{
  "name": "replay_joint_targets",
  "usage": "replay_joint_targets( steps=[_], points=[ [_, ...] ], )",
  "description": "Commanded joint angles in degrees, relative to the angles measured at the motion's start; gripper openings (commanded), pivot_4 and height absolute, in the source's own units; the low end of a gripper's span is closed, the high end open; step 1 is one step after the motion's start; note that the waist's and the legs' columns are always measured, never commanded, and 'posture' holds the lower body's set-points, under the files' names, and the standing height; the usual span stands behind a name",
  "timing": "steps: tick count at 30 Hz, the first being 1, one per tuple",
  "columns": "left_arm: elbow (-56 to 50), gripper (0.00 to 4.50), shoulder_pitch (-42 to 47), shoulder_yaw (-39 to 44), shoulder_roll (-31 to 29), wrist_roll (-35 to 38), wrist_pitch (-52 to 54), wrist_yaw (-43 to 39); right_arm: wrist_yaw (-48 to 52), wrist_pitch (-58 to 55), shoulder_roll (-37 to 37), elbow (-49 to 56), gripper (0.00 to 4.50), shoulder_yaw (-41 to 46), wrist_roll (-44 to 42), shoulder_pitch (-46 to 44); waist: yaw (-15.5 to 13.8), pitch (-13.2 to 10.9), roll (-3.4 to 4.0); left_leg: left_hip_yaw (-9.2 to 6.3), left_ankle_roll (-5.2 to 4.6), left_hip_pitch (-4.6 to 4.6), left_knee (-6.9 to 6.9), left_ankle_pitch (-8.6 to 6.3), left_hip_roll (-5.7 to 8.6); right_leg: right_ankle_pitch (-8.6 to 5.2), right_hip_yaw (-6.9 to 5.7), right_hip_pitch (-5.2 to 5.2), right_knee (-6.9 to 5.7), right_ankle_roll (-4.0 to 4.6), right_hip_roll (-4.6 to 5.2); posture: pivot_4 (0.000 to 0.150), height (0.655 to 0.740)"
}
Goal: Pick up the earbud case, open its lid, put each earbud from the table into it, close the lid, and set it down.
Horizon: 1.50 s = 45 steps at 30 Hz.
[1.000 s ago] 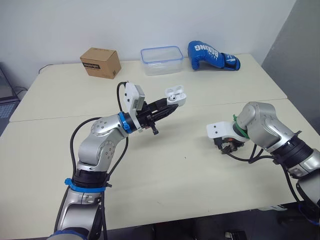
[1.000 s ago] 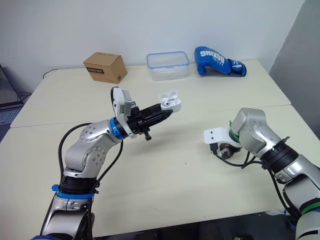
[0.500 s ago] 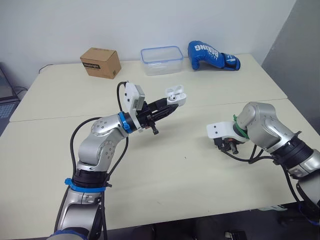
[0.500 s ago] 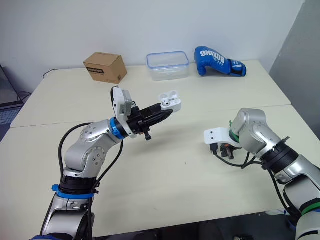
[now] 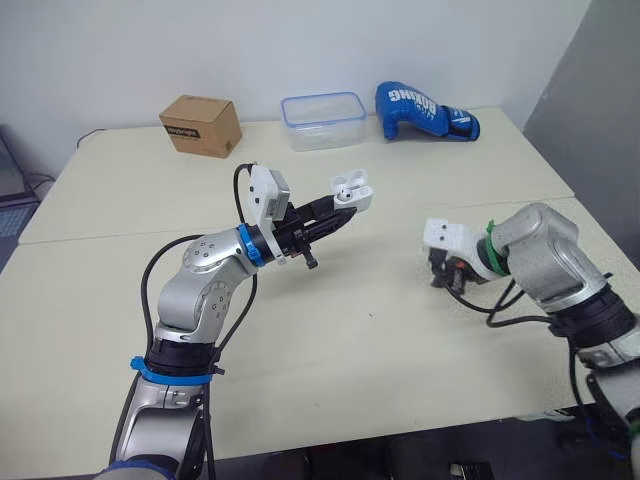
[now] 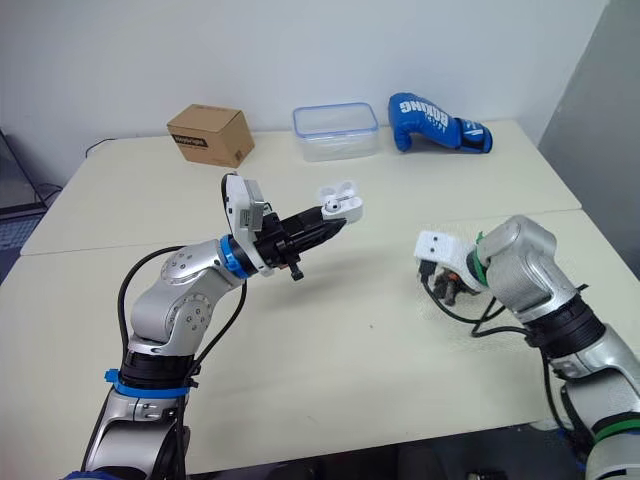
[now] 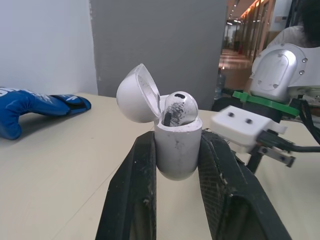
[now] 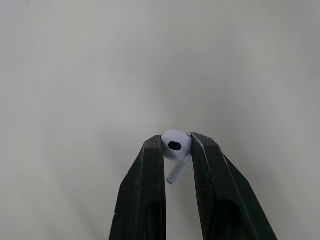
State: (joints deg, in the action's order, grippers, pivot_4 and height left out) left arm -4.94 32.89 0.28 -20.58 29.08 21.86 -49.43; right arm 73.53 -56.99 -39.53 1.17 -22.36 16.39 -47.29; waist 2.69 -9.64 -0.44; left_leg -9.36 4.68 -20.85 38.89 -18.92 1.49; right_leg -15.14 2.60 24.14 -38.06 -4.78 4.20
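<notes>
Head views: over mid table and raised well off the top, left gripper [image 5: 338,207] pinched on the case [image 5: 353,190], open end pointing right and far. Farther right and nearer, right gripper [image 5: 452,277] aimed down, low over the table [image 5: 330,330]. From up here, cannot tell how its fingers stand, nor whether they touch the top. Along the far edge, left to right: box [image 5: 200,125], tub [image 5: 322,120], glove [image 5: 425,110], all well apart from both grippers.

Left wrist view: much closer on the case, upright between the two black left fingers [image 7: 134,190] and squeezed on both flanks. Lid [image 7: 136,93] swung open, tilted back on the glove's side. Seated earbud [image 7: 178,107] in the body, head poking above the rim. Beyond the case on the right, the right gripper under its white camera block.

Right wrist view: answers the head views' doubt. Right fingers [image 8: 145,200] closed on the second earbud [image 8: 175,144], gripping its head, stem hanging down in the gap between them, table top behind. Cannot tell whether the stem touches the top.
</notes>
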Motion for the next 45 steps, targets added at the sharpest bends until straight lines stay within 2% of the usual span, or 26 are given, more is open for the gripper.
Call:
replay_joint_targets(
  steps=[1, 6, 12, 23, 32, 45],
  points=[
    [-1.3, 0.78, 0.3, 0.4, 0.0, 0.3, -1.2, 0.0, -10.1, -3.5, 3.7, -2.4, 0.38, 7.4, -1.5, -2.8, 0.0, 0.0, 0.0, 0.0, 0.0, 0.0, 0.0, 0.0, 0.0, 0.0, 0.0, 0.01, 0.0, 0.0, 0.0, 0.15, 0.74],
    [-0.7, 0.78, 0.3, 0.6, -0.1, 0.1, -1.5, -0.2, -22.8, -6.7, 11.6, -2.7, 0.38, 17.7, -4.9, -5.4, 0.2, 0.0, 0.0, 0.0, 0.0, -0.02, -0.04, 0.0, 0.01, 0.0, 0.01, 0.04, 0.05, 0.0, 0.01, 0.15, 0.74],
    [0.7, 0.78, 0.3, 0.8, -0.7, -0.3, -2.2, -0.8, -33.5, -9.2, 18.7, 3.1, 0.38, 29.4, -10.9, -7.5, 0.3, 0.0, 0.02, -0.02, 0.0, -0.02, -0.04, 0.0, 0.02, 0.0, 0.01, 0.04, 0.01, 0.0, 0.01, 0.15, 0.74],
    [3.6, 0.78, 1.9, 0.8, -0.7, -0.9, -3.4, -2.0, -40.3, -12.2, 27.7, 22.9, 0.38, 38.7, -25.9, -5.0, 0.5, 0.0, 0.05, -0.02, 0.0, -0.02, -0.05, 0.0, 0.02, 0.0, 0.0, 0.05, -0.05, 0.0, 0.0, 0.15, 0.74],
    [5.5, 0.78, 3.3, 0.7, -0.6, -1.2, -4.2, -2.7, -42.8, -13.6, 29.8, 31.0, 0.38, 36.6, -36.1, 0.2, 0.6, 0.0, 0.06, -0.04, -0.01, -0.01, -0.05, 0.0, 0.01, 0.0, -0.01, 0.04, -0.04, 0.0, 0.0, 0.15, 0.74],
    [3.9, 0.78, 3.0, 0.5, -0.9, -0.8, -3.3, -2.8, -45.7, -3.7, 27.1, 27.9, 0.38, 28.8, -37.7, 3.0, 0.6, 0.0, 0.06, -0.04, -0.01, 0.0, -0.05, 0.0, 0.01, 0.0, -0.01, 0.04, -0.03, 0.0, -0.01, 0.15, 0.74]
  ],
)
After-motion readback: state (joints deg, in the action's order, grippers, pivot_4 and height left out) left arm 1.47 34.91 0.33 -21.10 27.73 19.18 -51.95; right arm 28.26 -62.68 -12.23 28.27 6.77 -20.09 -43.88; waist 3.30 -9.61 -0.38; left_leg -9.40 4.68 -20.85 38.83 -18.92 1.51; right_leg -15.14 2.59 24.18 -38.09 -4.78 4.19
